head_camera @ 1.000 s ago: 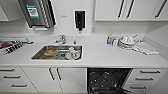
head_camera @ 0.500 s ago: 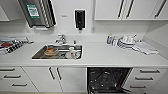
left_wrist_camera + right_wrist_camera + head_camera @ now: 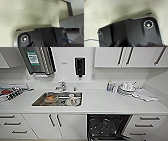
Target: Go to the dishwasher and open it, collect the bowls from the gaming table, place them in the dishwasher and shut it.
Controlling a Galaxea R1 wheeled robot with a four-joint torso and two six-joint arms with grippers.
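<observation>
The dishwasher [image 3: 108, 127] is seen open at about five o'clock in the head view, its dark interior exposed beneath the white worktop [image 3: 105, 103], with a rack faintly made out inside. It is flanked by white drawers [image 3: 148, 125] at its three o'clock side and white cabinet doors [image 3: 53, 126] at its nine o'clock side. A steel sink [image 3: 58, 99] is set into the worktop toward ten o'clock from the dishwasher; an orange, bowl-like item [image 3: 51, 98] and some pale dishes [image 3: 72, 100] lie in it, though what they are cannot be told for certain. A tap [image 3: 60, 86] stands at the sink's twelve o'clock edge. At two o'clock, stacked white dishes [image 3: 127, 89] rest near a crumpled cloth [image 3: 145, 95]. A black dispenser [image 3: 80, 66] is fixed to the wall at twelve o'clock, and a paper-towel holder [image 3: 38, 60] at eleven o'clock. In the wrist views, pale flooring is seen past the robot's own dark plate; whether either tool is wide or narrow cannot be told.
</observation>
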